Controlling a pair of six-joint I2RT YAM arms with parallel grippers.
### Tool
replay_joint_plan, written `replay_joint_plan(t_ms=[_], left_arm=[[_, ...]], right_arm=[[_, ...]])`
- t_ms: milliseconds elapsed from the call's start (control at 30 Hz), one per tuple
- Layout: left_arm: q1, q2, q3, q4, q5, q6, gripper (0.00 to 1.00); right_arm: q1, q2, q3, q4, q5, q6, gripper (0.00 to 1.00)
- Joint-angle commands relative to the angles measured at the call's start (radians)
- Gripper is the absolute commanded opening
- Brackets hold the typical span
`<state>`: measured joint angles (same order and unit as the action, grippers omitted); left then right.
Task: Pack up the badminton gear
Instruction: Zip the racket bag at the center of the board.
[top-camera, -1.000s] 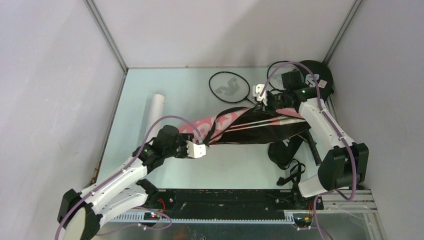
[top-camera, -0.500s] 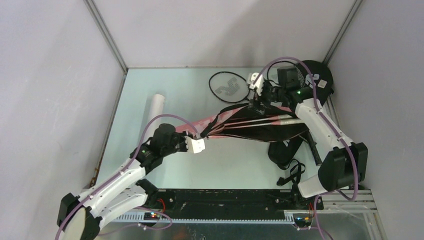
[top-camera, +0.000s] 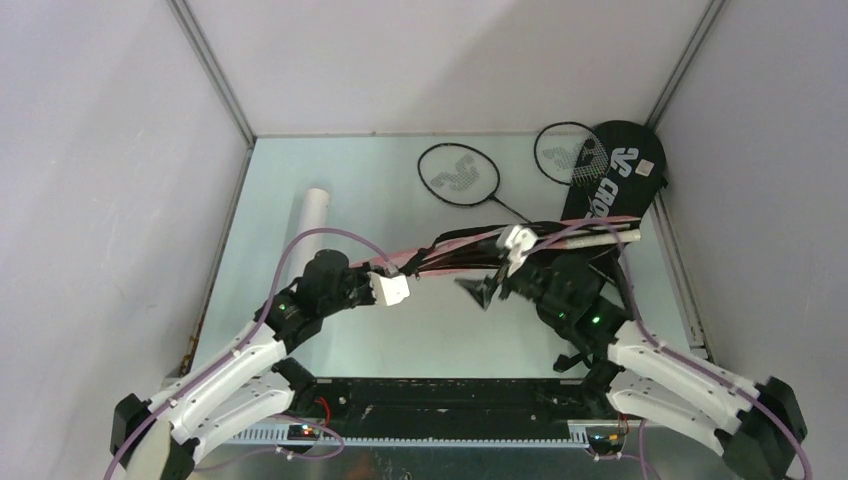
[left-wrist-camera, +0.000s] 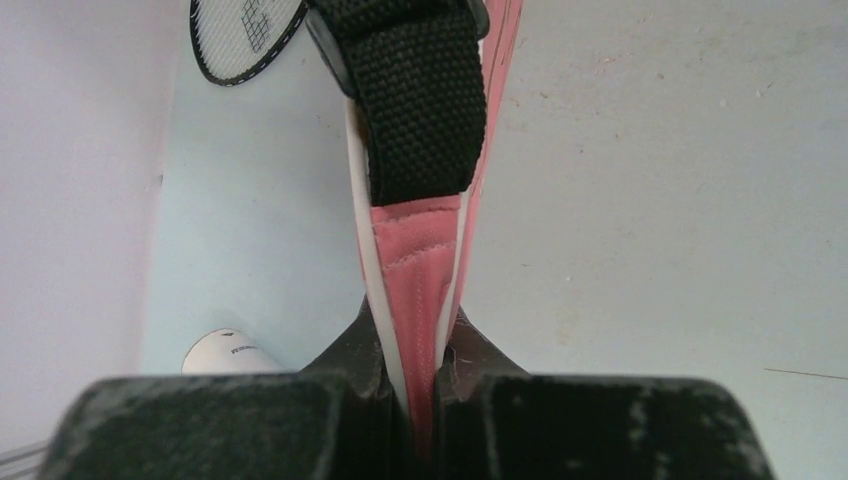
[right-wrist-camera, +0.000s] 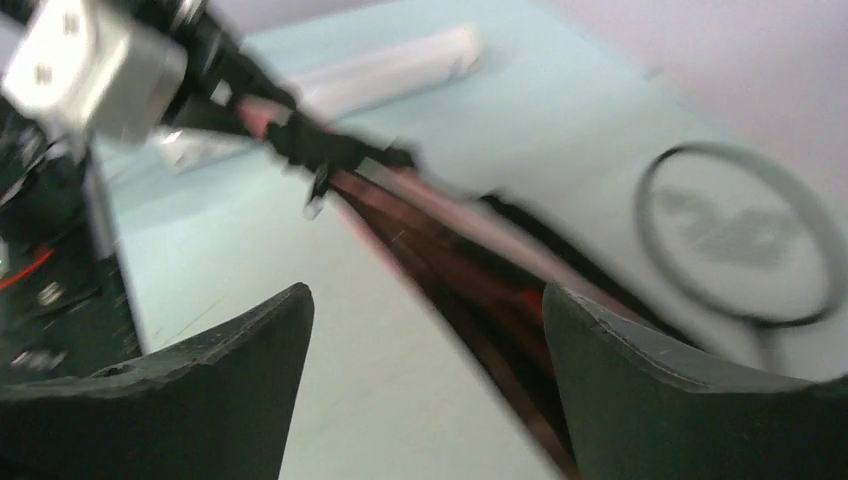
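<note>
The pink bag (top-camera: 470, 248) hangs stretched across the middle of the table, black strap (left-wrist-camera: 415, 100) on top. My left gripper (top-camera: 392, 288) is shut on its left end, and the pink seam (left-wrist-camera: 420, 280) is pinched between the jaws. Pale racket handles (top-camera: 605, 236) stick out of the bag's right end. My right gripper (top-camera: 487, 285) stands open just in front of the bag, nothing between its fingers (right-wrist-camera: 250, 350). Two black rackets (top-camera: 458, 175) (top-camera: 568, 152) lie at the back. The black bag (top-camera: 618, 172) lies at the back right. The white tube (top-camera: 312, 212) lies at the left.
Grey walls close the table on three sides. A black strap (top-camera: 577, 358) lies near the right arm's base, partly hidden under the arm. The black rail (top-camera: 440, 395) with the arm bases runs along the near edge.
My left gripper has shut on the pink bag's left end. My right gripper has opened, let go of the bag's back edge and swung back toward the near side. The bag has flattened.
</note>
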<state>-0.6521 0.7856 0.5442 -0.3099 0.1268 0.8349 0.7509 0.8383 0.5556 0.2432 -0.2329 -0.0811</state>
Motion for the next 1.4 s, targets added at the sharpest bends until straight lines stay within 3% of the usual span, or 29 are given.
replay_joint_plan(t_ms=[0,267,467,633,800,1133,1367], left_arm=[[-0.017,-0.028,0.014,0.052,0.073,-0.108,0.0],[-0.046,-0.022,-0.002,0.064,0.071,-0.095,0.0],[-0.062,-0.009,-0.01,0.089,0.055,-0.092,0.0],[-0.072,-0.003,-0.012,0.096,0.059,-0.106,0.0],[-0.076,-0.014,-0.017,0.096,0.058,-0.113,0.0],[-0.076,-0.022,-0.025,0.09,0.078,-0.107,0.0],[-0.077,-0.028,-0.029,0.085,0.09,-0.098,0.0]], right_arm=[[0.113,0.048,-0.118,0.318,0.09,0.223,0.84],[0.139,0.299,-0.153,0.587,0.066,0.785,0.83],[0.168,0.469,-0.164,0.841,0.095,0.979,0.79],[0.221,0.574,-0.149,0.922,0.148,1.006,0.72],[0.222,0.601,-0.14,0.911,0.141,0.977,0.56],[0.238,0.505,-0.134,0.752,0.26,0.916,0.6],[0.238,0.527,-0.103,0.753,0.272,0.96,0.52]])
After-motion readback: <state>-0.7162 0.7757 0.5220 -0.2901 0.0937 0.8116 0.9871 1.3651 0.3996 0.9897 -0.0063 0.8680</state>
